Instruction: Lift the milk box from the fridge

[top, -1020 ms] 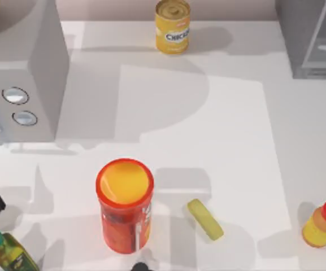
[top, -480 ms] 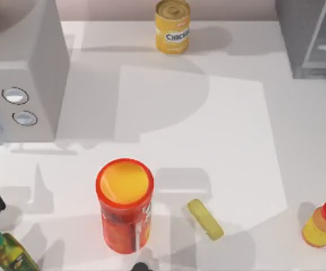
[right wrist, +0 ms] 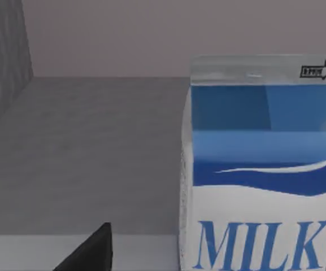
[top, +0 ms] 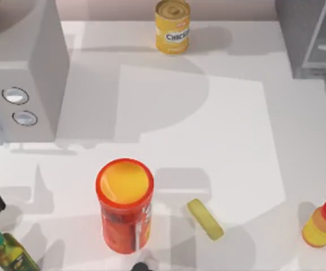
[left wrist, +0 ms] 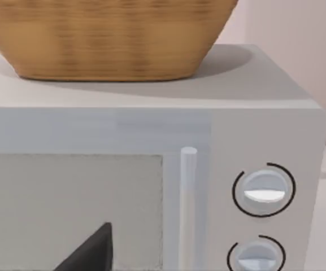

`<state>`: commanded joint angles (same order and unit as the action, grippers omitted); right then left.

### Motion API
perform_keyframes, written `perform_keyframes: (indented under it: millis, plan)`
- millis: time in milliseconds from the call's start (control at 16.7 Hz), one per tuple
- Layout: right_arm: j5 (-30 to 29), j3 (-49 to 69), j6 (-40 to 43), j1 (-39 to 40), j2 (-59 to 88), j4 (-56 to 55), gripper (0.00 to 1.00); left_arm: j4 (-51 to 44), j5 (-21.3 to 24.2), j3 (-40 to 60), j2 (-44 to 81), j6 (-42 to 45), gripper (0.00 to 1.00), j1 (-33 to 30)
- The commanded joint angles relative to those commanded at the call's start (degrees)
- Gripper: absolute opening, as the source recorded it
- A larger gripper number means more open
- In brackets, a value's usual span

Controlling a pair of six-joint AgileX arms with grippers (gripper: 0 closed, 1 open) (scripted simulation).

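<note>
Right wrist view puts the milk box (right wrist: pixel 261 169) at the right of the frame, standing upright on the dark grey floor inside the fridge (right wrist: pixel 83 147), its peaked top up and the word MILK cut off at the lower edge. Its long axis runs vertical. The carton lies ahead of the right arm's camera and off to one side, so I judge the coming reach needs a sideways correction before the right gripper can straddle it. A dark wedge at the lower left of that frame looks like part of the right gripper; whether its fingers are apart or together I cannot tell.

From the top view, the fridge sits at the upper right corner of the frame, cut off by the edge, so the right arm is plainly the nearer one. The carton is hidden there under the cabinet's roof.

The left arm is parked at the left of the bench (top: pixel 208 141), its wrist view facing the microwave (left wrist: pixel 151 186) with a woven basket (left wrist: pixel 106 39) on top; the left gripper's state cannot be told either.
</note>
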<state>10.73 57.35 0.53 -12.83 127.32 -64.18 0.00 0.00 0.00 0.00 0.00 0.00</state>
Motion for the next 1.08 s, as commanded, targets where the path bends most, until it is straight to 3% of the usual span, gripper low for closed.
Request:
perform_keyframes:
  millis: [420,720,1080]
  plan:
    - [-1.44,14.91,-0.06,1.39,7.77,6.78,1.0,0.0,0.0,0.0,0.0,0.0,1.0,0.0]
    - [-1.61,16.07,-0.06,1.56,8.46,7.53,1.0,0.0,0.0,0.0,0.0,0.0,1.0,0.0]
    - [-1.61,16.07,-0.06,1.56,8.46,7.53,0.55,0.0,0.0,0.0,0.0,0.0,1.0,0.0]
